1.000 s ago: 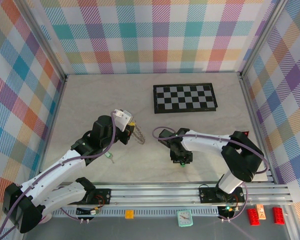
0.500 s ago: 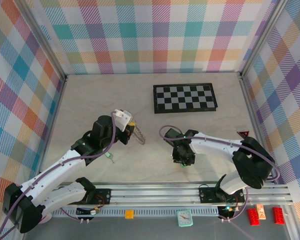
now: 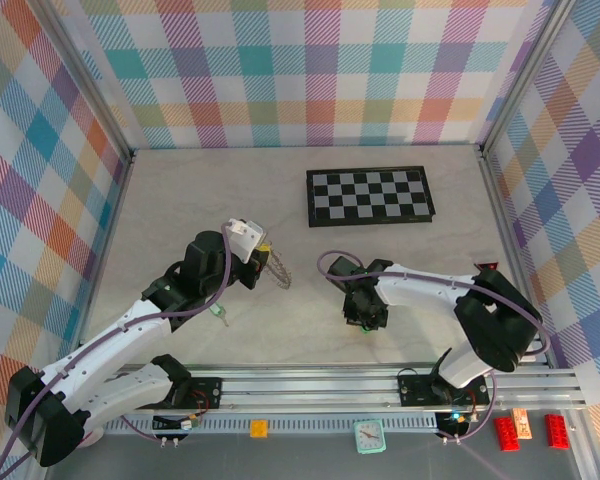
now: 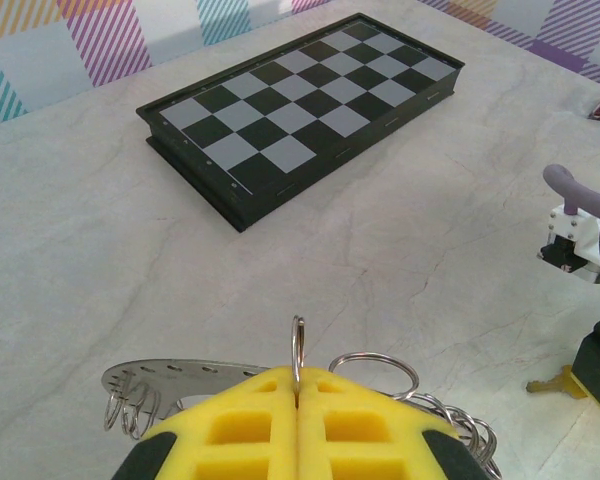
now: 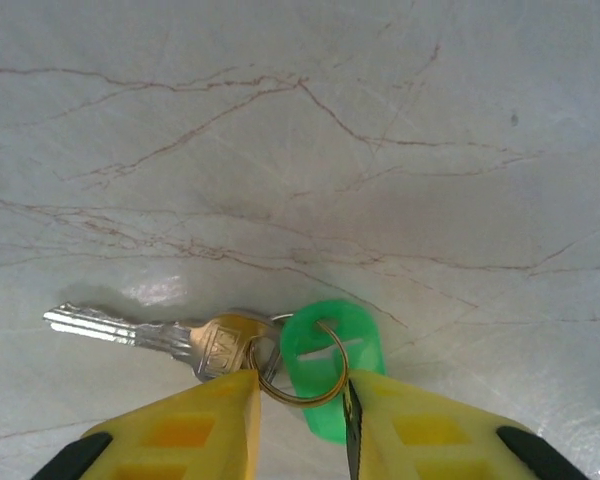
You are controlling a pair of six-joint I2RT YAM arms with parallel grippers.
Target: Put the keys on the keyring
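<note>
My left gripper (image 3: 265, 262) (image 4: 298, 385) holds the keyring (image 3: 279, 270) above the table, its yellow fingers shut on one thin wire loop (image 4: 297, 345). The ring's flat grey plate (image 4: 170, 375) and several more loops hang behind them. My right gripper (image 3: 366, 318) (image 5: 300, 385) is down on the table over one key (image 5: 205, 345), which has a silver blade, a brass head and a green tag (image 5: 332, 360). Its fingertips press both sides of the key's small split ring (image 5: 298, 392). A second green key (image 3: 220, 314) lies beside the left arm.
A black-and-white checkerboard (image 3: 370, 196) (image 4: 300, 105) lies flat at the back of the table. Plaid walls close off the back and both sides. A metal rail (image 3: 310, 385) runs along the near edge, with small red blocks (image 3: 528, 430) at its right end.
The right gripper's jaws have narrowed onto the key's split ring, and the right arm's elbow has shifted. The left arm and the keyring have stayed still.
</note>
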